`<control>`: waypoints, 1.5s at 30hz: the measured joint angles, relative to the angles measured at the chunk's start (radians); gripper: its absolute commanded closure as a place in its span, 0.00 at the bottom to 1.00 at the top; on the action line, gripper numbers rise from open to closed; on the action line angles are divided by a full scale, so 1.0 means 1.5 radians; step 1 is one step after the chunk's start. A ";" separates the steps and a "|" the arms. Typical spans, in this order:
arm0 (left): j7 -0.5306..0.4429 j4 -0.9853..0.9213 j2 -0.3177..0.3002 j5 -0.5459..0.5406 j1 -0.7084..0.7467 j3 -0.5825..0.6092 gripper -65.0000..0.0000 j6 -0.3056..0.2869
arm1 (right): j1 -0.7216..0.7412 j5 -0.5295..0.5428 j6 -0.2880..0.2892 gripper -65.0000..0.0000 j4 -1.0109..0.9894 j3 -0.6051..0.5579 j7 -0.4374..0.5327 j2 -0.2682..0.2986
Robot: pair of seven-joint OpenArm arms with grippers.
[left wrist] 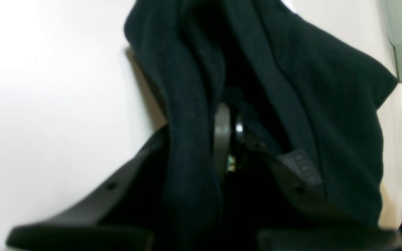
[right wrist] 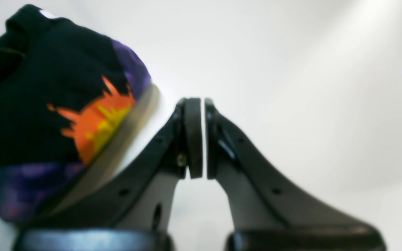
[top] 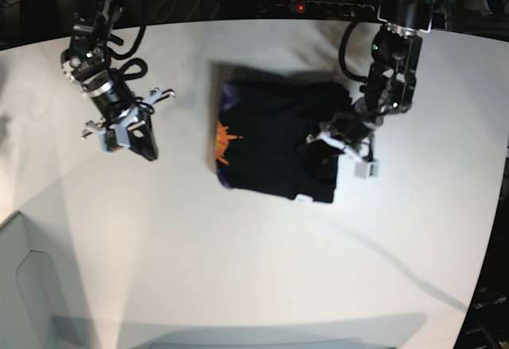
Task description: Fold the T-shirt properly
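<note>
Two arms reach in from the far edge of the white table [top: 262, 269], and I see them in very different poses. My left arm [top: 394, 63], on the right of the base view, comes down steeply from its mount and bends toward the T-shirt [top: 274, 146], with its wrist tipped low over the right part of the cloth. The left gripper [top: 328, 146] is buried in the fabric there. From the left wrist camera, black folds of the shirt drape between and over its fingers [left wrist: 99, 205], so I read the fingers as pinched on the T-shirt, though the tips themselves are hidden by cloth.

My right arm [top: 95, 47], on the left of the base view, hangs well apart from the shirt, elbow bent, wrist angled down and to the right above bare table. The right gripper [right wrist: 204, 139] has its pads drawn together with only a hairline of light between them, and nothing sits in that gap.

The T-shirt lies bunched into a rough rectangle near the far middle of the table, an orange mark [top: 223, 144] showing at its left edge. In the right wrist view that edge sits just beside the gripper's left finger.
</note>
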 measured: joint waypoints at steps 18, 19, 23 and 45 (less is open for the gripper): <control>0.012 -0.228 0.207 0.456 -0.359 0.464 0.94 -0.199 | -0.022 0.000 0.000 1.00 0.000 0.175 -0.001 -0.025; 0.019 -0.232 0.221 0.482 -0.364 0.465 0.88 -0.199 | -0.026 0.000 0.000 1.00 0.000 0.173 0.003 -0.025; 0.030 -0.238 0.242 0.525 -0.377 0.465 0.51 -0.191 | -0.046 -0.001 0.000 1.00 0.000 0.175 -0.003 -0.025; 0.132 0.087 0.113 0.530 -0.292 0.095 0.07 -0.196 | -0.039 -0.003 0.000 1.00 -0.113 0.178 0.000 -0.033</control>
